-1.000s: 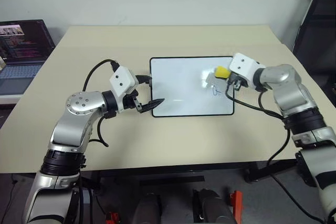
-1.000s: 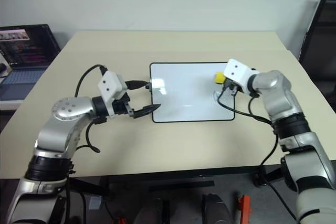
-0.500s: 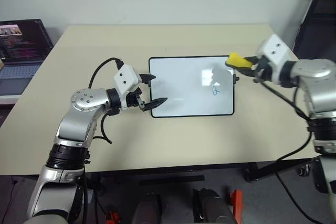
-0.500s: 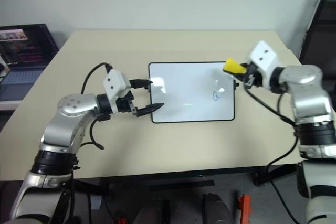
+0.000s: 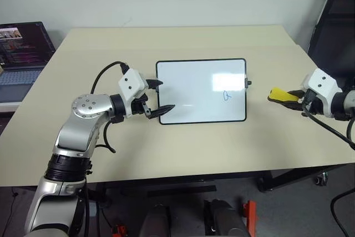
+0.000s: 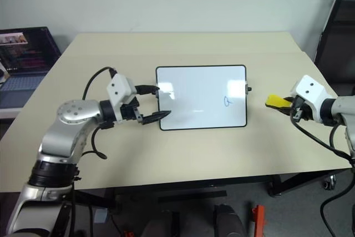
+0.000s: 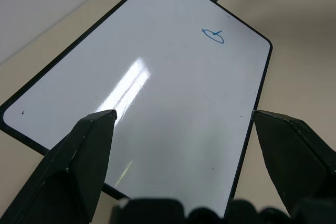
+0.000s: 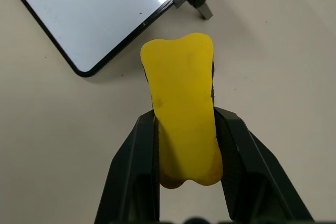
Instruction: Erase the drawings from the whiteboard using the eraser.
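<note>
- A laptop (image 5: 22,45) sits off the table's left edge, cut off by the frame; its screen glows but nothing on it can be read.
- The left gripper (image 5: 160,96) hovers at the board's left short edge, fingers spread wide, holding nothing; one fingertip lies over the board's near left corner, and contact cannot be judged.
- The board (image 5: 191,90) lies flat near the middle of the table (image 5: 183,40), white with a thin black frame and rounded corners. Its long axis runs left to right, parallel to the table's near edge.
- One small blue scribble (image 5: 226,95), a loop with a short tail, sits on the board's right part, near that short edge; too small to read as a letter.
- A small black knob (image 5: 248,83) sticks out of the board's right short edge.
- The eraser (image 5: 280,95), a bright yellow block with waisted sides, is over bare table right of the board, well clear of its edge, long axis pointing left towards the board.
- The right gripper (image 8: 186,129) clamps the eraser's rear half between both fingers, near the table's right edge; the arm behind it is cut off by the frame.
</note>
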`<state>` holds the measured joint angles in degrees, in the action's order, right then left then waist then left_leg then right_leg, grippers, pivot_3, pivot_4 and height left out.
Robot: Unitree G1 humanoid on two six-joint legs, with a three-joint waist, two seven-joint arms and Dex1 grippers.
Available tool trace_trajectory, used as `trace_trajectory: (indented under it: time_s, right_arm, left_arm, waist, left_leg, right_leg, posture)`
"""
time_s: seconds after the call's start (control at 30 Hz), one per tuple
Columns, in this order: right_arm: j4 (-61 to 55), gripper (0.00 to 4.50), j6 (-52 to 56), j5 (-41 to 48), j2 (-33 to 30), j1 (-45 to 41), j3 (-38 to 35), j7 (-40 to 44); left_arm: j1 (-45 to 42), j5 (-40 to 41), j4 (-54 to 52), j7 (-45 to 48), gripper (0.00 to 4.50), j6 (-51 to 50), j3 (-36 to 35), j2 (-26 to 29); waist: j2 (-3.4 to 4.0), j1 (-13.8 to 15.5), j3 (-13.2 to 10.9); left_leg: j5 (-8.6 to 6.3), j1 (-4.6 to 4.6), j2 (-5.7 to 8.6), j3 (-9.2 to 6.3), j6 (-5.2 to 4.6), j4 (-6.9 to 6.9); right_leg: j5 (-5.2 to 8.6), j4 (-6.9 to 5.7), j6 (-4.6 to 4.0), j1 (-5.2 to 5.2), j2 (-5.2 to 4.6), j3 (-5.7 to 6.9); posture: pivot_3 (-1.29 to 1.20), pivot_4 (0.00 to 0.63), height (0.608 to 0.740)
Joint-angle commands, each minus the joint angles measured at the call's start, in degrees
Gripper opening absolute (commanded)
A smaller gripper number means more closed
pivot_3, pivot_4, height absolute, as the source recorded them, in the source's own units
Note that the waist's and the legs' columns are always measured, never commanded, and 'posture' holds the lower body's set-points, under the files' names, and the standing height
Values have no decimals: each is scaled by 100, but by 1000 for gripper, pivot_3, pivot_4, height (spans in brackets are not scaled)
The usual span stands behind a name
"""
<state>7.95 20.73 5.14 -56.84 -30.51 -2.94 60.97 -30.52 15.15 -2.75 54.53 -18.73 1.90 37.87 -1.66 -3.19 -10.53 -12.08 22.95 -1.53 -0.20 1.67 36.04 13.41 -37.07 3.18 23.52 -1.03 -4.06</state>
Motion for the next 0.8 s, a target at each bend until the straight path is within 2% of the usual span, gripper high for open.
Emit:
trace_trajectory:
  time_s: [0.03,0.67,0.8]
  right_arm:
    - [88,1102,-229,-95,-78,-275,39,-27]
    - [340,1102,-425,-196,71,-531,200,-181]
    - [440,1102,-472,-107,274,-813,106,-413]
  left_arm:
    - [29,67,-277,-15,4500,-34,-128,87]
    - [22,86,-393,-176,4500,-90,-106,-16]
    - [-28,57,-318,-194,4500,-21,-108,-30]
  waist:
    - [0,-2,0]
    - [-1,16,0]
    - [0,2,0]
  left_leg:
    - [0,0,-1,0,0,0]
    - [0,3,1,0,0,0]
    - [0,2,0,0,0,0]
  right_leg:
    - [0,1,0,0,0,1]
    - [0,3,0,0,-1,1]
    - [0,3,0,0,-1,0]
  posture:
    - [0,150,740]
    - [0,150,740]
    - [0,150,740]
